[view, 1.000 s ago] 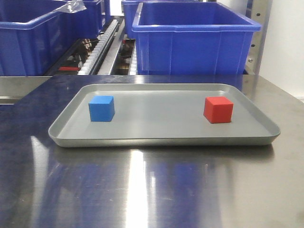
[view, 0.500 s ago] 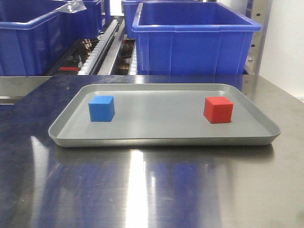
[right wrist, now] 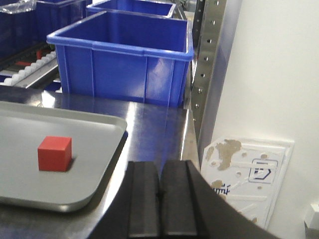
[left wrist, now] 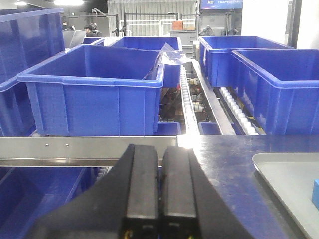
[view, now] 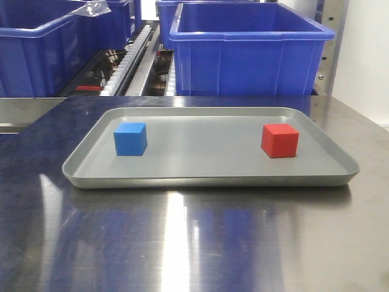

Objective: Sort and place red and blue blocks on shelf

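A blue block (view: 130, 139) sits on the left of a shallow grey tray (view: 206, 179), and a red block (view: 279, 140) sits on its right. The red block also shows in the right wrist view (right wrist: 54, 153). A sliver of the blue block shows at the right edge of the left wrist view (left wrist: 315, 193). The shelf (view: 137, 58) with roller rails and large blue bins stands behind the table. My left gripper (left wrist: 159, 154) is shut and empty, left of the tray. My right gripper (right wrist: 159, 169) is shut and empty, right of the tray.
Large blue bins (view: 249, 48) line the shelf behind the steel tabletop (view: 182, 243). A steel upright (right wrist: 207, 64) and a white wall (right wrist: 269, 69) stand at the table's right edge. A white board (right wrist: 249, 174) lies below it.
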`<action>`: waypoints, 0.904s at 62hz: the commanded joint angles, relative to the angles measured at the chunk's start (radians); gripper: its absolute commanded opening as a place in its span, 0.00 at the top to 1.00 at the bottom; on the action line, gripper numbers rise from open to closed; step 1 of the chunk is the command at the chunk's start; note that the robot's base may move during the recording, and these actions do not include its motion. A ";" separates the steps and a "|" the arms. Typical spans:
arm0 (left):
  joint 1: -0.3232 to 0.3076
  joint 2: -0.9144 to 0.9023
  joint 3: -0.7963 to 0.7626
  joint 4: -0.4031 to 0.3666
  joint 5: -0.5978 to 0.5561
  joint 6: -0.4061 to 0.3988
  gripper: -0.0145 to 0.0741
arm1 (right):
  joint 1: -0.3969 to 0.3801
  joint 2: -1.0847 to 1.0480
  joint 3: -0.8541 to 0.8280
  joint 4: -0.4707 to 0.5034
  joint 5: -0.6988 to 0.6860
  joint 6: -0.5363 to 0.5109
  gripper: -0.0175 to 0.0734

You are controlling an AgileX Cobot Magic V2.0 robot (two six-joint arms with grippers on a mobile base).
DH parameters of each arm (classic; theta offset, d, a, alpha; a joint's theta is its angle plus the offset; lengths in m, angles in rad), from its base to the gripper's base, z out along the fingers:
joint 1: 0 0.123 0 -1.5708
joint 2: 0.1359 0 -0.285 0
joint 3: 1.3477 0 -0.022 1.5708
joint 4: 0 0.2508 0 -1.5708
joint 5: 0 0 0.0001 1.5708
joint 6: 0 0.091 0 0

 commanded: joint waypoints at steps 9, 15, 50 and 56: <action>0.002 -0.017 0.039 -0.008 -0.127 -0.004 0.74 | -0.004 -0.008 -0.002 0.000 -0.157 -0.006 0.75; 0.002 -0.017 0.039 -0.008 -0.173 -0.004 0.74 | -0.004 -0.008 -0.002 0.003 -0.188 -0.004 0.75; 0.002 -0.015 -0.032 -0.063 -0.179 -0.007 0.74 | -0.004 -0.008 -0.036 0.084 -0.354 0.056 0.75; 0.002 0.003 -0.139 0.017 -0.079 -0.005 0.74 | -0.004 -0.008 -0.121 0.047 -0.271 0.053 0.75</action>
